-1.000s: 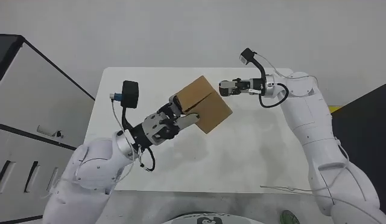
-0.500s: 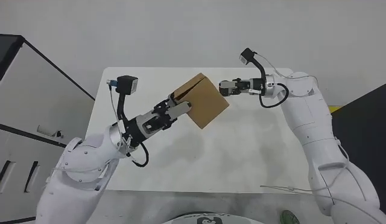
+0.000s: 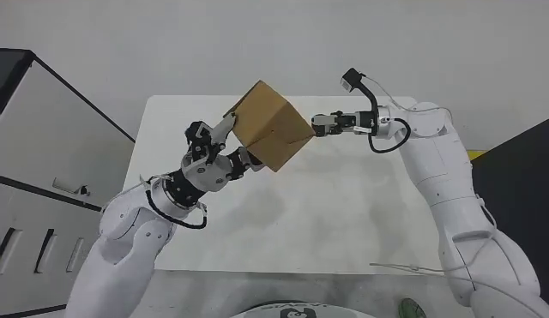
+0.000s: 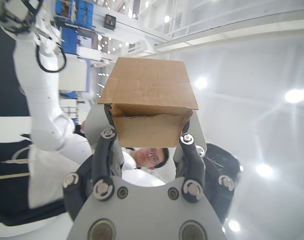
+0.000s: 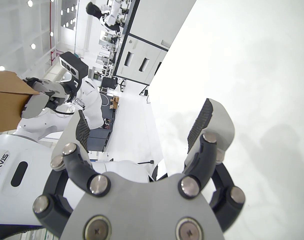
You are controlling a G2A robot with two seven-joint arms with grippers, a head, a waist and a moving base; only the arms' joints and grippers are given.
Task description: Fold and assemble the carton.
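Carton (image 3: 268, 125): clamped in my left gripper (image 4: 147, 122), tilted above table (image 3: 360, 224). Right gripper (image 5: 145, 117): fingers spread, empty, just beside it.

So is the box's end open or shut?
Open, at the end in the left gripper: the carton has flaps standing apart, its inside showing between them. The far end: cannot tell.

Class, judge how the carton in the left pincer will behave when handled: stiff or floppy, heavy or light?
Probably light: the left pincer holds the carton tilted, off the table. Likely crushable: its open end shows thin corrugated walls around a hollow inside. The unfolded flap may swing when moved.
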